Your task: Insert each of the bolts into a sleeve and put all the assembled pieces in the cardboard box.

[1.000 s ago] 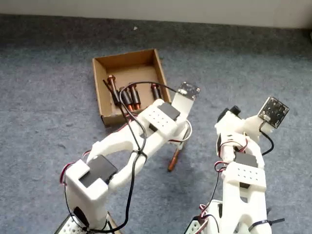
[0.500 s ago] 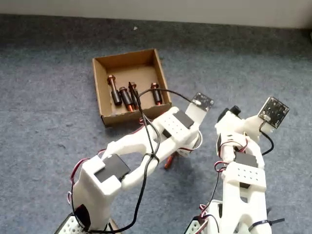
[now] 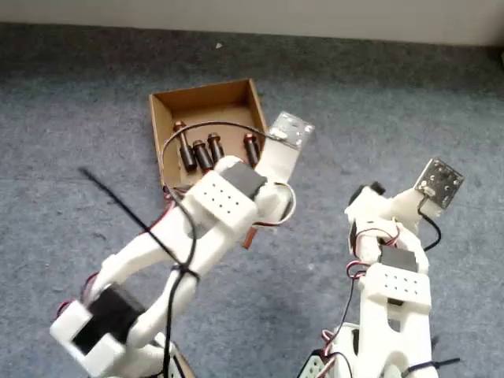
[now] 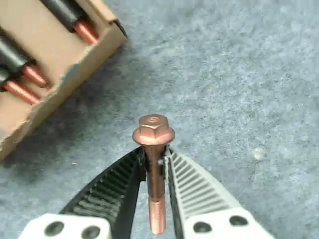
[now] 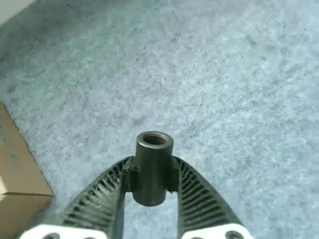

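A: While the left gripper [image 4: 154, 153] hung over the grey carpet [image 3: 409, 102], just below the lower right corner of the cardboard box [image 3: 206, 110] in the high view, what did it carry?

B: A copper-coloured bolt [image 4: 155, 184]. The ribbed fingers pinched its shank a little under the flanged hexagonal head. The head stood clear beyond the tips, and the threaded end ran back between the jaws.

A: And the other arm?

B: It stood at the lower right of the high view, well apart from the box. The right gripper [image 5: 151, 167] clamped a short dark sleeve [image 5: 152, 174] around its middle, with the open bore facing outward past the fingertips.

A: How would those parts handle?

B: Both looked like rigid metal, small and dense, so squeezing seemed unlikely to hurt them. The smooth round surfaces were the worry. I judged the bolt could pivot or slide in a two-point pinch. A hold on the plain shank near the head seemed soundest, since the flange gave a stop. The mid-body grip on the sleeve left its mouth free.

A: Was the box filled?

B: At the upper left of centre, it held a row of assembled pieces [image 3: 209, 150] lying side by side.
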You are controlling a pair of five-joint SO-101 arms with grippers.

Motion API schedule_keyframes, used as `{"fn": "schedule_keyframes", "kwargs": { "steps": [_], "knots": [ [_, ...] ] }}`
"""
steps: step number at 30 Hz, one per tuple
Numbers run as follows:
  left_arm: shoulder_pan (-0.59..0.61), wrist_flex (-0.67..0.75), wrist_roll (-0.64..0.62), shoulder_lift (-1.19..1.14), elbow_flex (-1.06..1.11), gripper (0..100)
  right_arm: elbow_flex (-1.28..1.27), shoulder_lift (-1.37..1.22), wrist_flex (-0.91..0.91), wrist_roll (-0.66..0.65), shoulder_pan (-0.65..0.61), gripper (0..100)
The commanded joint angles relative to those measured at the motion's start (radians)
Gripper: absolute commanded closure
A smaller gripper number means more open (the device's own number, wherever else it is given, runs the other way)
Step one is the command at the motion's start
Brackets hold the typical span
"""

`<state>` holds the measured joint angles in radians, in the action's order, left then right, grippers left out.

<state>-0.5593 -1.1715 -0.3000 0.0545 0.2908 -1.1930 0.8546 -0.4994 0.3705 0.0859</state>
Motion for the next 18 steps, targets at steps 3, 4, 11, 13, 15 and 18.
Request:
{"fn": "schedule_keyframes", "kwargs": {
  "steps": [3,4,11,13,15,18],
  "knots": [
    [0.197,0.204,0.018,0.456,0.259,100,0.039,0.288,-0.150,-0.109,-0.171,99.5],
    [0.219,0.239,0.017,0.512,0.305,100,0.005,0.343,-0.150,-0.141,-0.208,99.5],
    [0.277,0.393,0.015,0.869,0.552,100,-0.208,0.634,-0.150,-0.318,-0.504,99.5],
    [0.277,0.397,0.015,0.963,0.588,100,-0.266,0.684,-0.148,-0.362,-0.579,99.5],
    [0.277,0.397,0.015,1.059,0.622,100,-0.312,0.731,-0.148,-0.393,-0.644,99.5],
    [0.277,0.400,0.015,1.194,0.680,100,-0.369,0.803,-0.148,-0.425,-0.723,99.5]
  ]
}}
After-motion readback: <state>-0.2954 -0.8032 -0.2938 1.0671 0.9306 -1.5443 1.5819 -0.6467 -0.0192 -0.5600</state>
